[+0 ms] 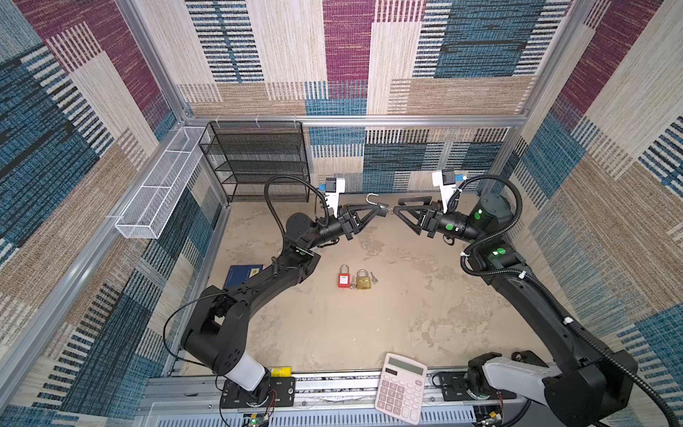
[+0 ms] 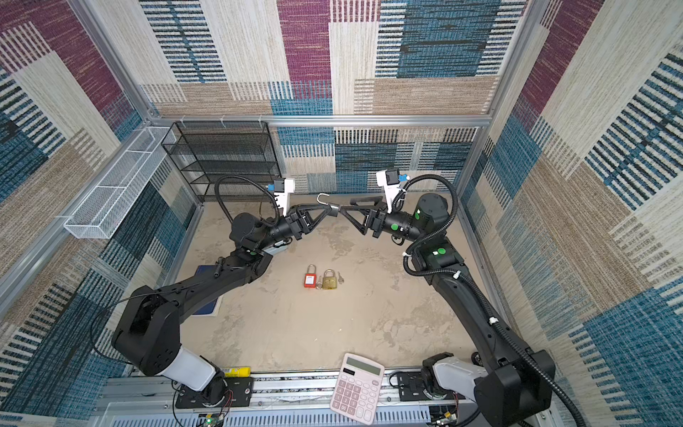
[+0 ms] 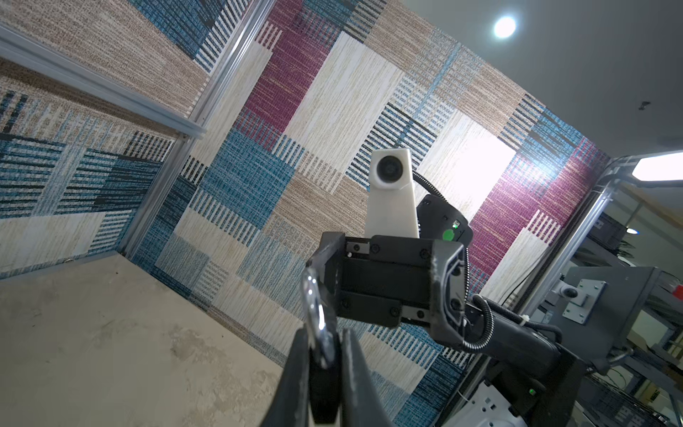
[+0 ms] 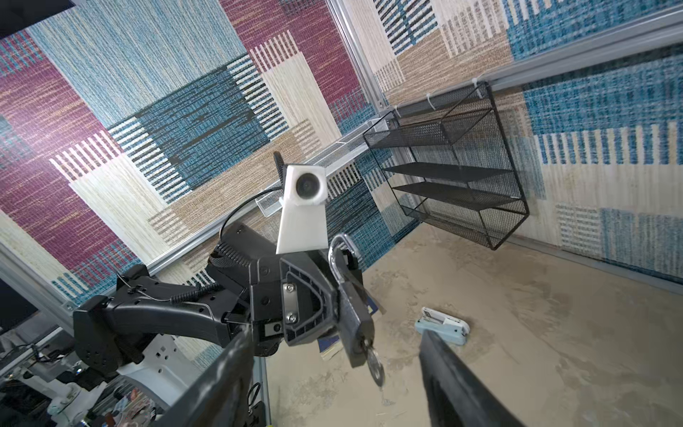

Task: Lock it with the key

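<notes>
A dark padlock [image 4: 354,318] is held up in the air at the back middle. My left gripper [image 1: 383,212] is shut on its body [image 3: 324,384]. The silver shackle [image 1: 372,199] stands swung open above the fingers [image 3: 295,373]. A silver key [image 4: 376,365] sticks out of the keyhole at the lock's lower end. My right gripper [image 4: 336,332] faces it with jaws wide apart, one finger [image 4: 447,373] on either side of the key and touching neither key nor lock. In both top views the two grippers meet tip to tip [image 2: 346,206].
A red padlock [image 1: 343,281] and a brass padlock [image 1: 363,281] lie with small keys mid-table. A pink calculator [image 1: 401,386] sits at the front edge. A black mesh rack [image 1: 255,162] and a white mesh basket [image 1: 162,185] hang at the back left. A blue book [image 1: 242,275] and a pale blue stapler [image 4: 441,325] lie under the left arm.
</notes>
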`<state>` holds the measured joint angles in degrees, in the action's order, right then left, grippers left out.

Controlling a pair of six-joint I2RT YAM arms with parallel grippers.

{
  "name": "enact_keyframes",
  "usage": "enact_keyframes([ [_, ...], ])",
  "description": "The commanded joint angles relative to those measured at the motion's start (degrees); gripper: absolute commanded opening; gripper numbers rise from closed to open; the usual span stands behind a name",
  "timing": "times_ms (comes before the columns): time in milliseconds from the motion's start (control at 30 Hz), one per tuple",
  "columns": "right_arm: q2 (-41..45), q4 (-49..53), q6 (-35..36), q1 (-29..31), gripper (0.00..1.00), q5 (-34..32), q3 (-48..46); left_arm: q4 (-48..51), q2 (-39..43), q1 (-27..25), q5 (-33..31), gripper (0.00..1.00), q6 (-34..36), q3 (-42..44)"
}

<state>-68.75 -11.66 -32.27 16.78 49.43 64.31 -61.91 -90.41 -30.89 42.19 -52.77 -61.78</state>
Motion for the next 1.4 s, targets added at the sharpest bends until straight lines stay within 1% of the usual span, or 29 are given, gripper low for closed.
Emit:
enact_keyframes([
  [0,-1.11,-6.33,-5.58,-0.05,0.72,3.91,0.10,-7.46,-0.37,0.05,0.23,0.00,-1.80,-0.88],
  [133,-2.50,-6.47,-5.66,-0.03,0.70,6.79,0.77,-11.45,-1.67,0.05,0.88,0.00,-3.86,-1.93],
  [300,-3.00,-4.82,-4.56,-0.07,0.67,8.09,2.13,-12.27,-2.04,-0.04,0.35,0.00,-3.86,-2.21],
  [433,-3.56,-8.39,-6.79,-0.01,0.63,9.53,1.35,-12.27,-2.35,-0.17,0.43,0.00,-4.26,-2.79],
  [633,-5.09,-11.43,-8.07,0.04,0.56,10.22,1.89,-12.27,-2.77,-1.05,-0.49,0.00,-4.62,-3.33],
  [967,-7.01,-11.32,-7.50,0.03,0.44,11.30,3.10,-12.34,-3.28,-1.19,-0.45,0.00,-4.97,-3.78],
  [1233,-7.79,-12.74,-8.35,0.19,0.38,11.73,3.44,-12.29,-3.32,-1.19,-0.36,0.00,-5.06,-3.70],
  [1367,-8.15,-13.49,-8.76,0.31,0.37,11.87,3.54,-12.27,-3.26,-1.23,-0.28,0.00,-5.14,-3.45],
])
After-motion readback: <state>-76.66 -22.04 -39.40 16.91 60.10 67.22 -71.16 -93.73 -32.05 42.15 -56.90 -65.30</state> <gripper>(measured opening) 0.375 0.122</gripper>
